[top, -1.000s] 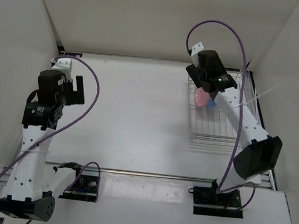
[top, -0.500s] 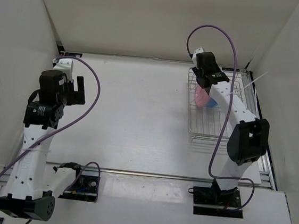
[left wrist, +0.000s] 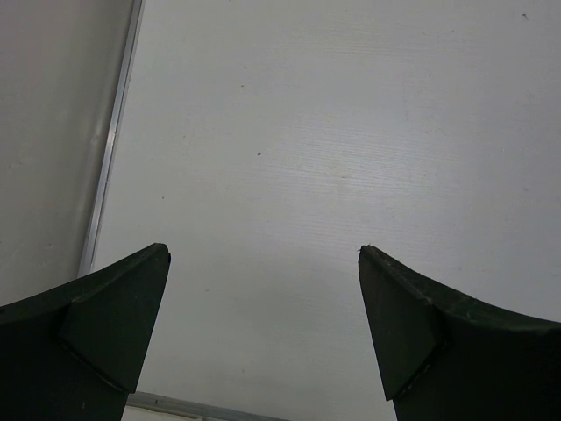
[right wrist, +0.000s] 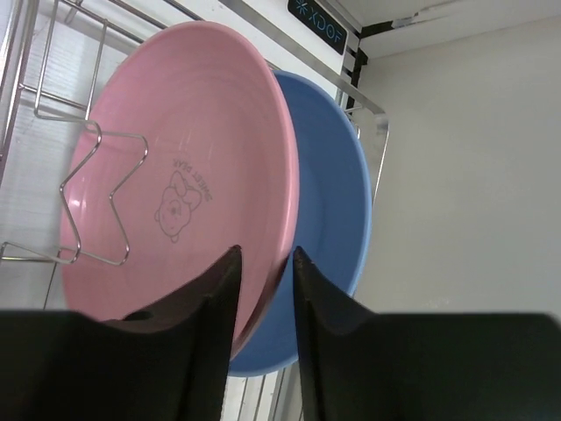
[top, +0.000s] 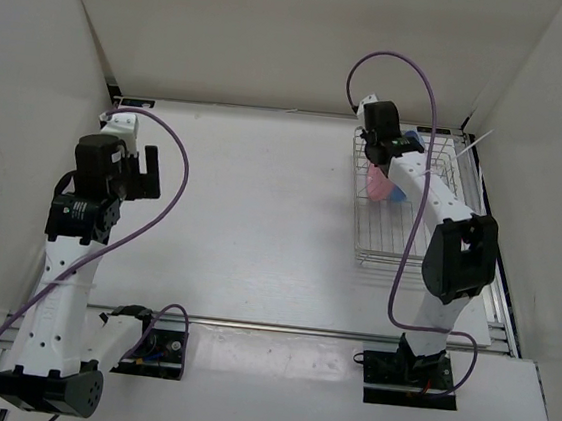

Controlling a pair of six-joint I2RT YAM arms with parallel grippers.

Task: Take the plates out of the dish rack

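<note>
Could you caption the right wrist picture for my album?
Right gripper, jaws astride the pink plate, blue plate behind, both upright in the dish rack.

— What crowds the right gripper [right wrist: 265, 254]?
— The pink plate [right wrist: 175, 175] rim fills its gap. The blue plate [right wrist: 337, 219] is just past one finger, dish rack [right wrist: 94, 127] wire past the other.
— And the left gripper [left wrist: 263, 252]?
— Open table [left wrist: 307, 132] ahead.

The pink plate [right wrist: 175, 105] carries a small grey bear drawing at its centre; the blue plate [right wrist: 342, 210] behind it is plain. The rack [top: 387, 252] is silver wire, the cables [top: 396, 55] purple, the table [top: 251, 207] white.
</note>
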